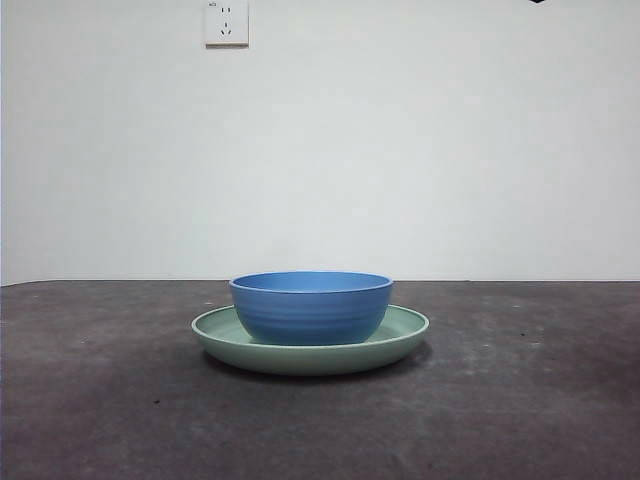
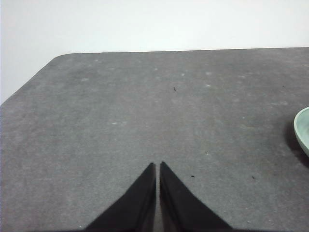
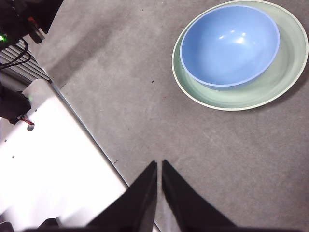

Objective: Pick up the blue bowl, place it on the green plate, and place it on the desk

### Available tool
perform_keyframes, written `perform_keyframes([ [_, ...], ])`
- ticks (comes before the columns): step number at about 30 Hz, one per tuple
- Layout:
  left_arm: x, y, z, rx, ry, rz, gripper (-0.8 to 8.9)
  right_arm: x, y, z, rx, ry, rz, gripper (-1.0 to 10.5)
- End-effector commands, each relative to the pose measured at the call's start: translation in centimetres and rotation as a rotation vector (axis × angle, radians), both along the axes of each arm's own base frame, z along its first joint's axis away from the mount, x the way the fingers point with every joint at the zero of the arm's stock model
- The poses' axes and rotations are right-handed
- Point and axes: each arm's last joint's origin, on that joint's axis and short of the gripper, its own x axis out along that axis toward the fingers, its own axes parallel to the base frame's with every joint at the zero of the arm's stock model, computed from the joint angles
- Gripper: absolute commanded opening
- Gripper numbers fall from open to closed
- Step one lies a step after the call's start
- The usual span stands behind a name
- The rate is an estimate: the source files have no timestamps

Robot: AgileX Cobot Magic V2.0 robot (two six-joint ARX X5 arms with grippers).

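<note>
The blue bowl [image 1: 311, 306] stands upright and empty inside the green plate [image 1: 405, 335] on the desk [image 1: 520, 400], at the middle of the front view. The right wrist view shows the bowl [image 3: 230, 44] resting in the plate [image 3: 285, 67], set toward one side of it. My right gripper [image 3: 158, 164] is shut and empty, raised above the desk [image 3: 145, 72] well away from the bowl. My left gripper [image 2: 157, 165] is shut and empty over bare desk [image 2: 145, 106]; only the plate's rim [image 2: 301, 128] shows at that view's edge.
A white wall with a socket [image 1: 226, 22] stands behind the desk. A black arm tip [image 1: 537, 1] shows at the top right of the front view. The right wrist view shows the desk's edge with a white base panel [image 3: 53, 164] and cabling [image 3: 19, 34].
</note>
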Motion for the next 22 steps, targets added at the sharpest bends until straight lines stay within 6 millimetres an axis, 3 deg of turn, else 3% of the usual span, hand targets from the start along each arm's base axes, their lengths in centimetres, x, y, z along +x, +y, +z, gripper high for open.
perform_keyframes([
  [1,0.1,0.0,-0.7,-0.010,0.027,0.001,0.14,0.0,-0.3,0.5,-0.011,-0.085,0.020,0.1],
  [6,0.1,0.0,-0.7,-0.010,0.027,0.001,0.14,0.1,-2.7,2.0,0.063,-0.346,-0.109,0.1],
  [10,0.1,0.0,-0.7,-0.010,0.027,0.001,0.14,-1.1,-5.4,2.1,0.165,-0.569,-0.303,0.1],
  [15,0.1,0.0,-0.7,-0.010,0.027,0.001,0.14,-2.8,-7.9,-1.0,0.112,-0.748,-0.567,0.1],
  [22,0.1,0.0,-0.7,-0.010,0.027,0.001,0.14,-3.8,-9.3,-7.5,0.077,-0.894,-0.754,0.1],
])
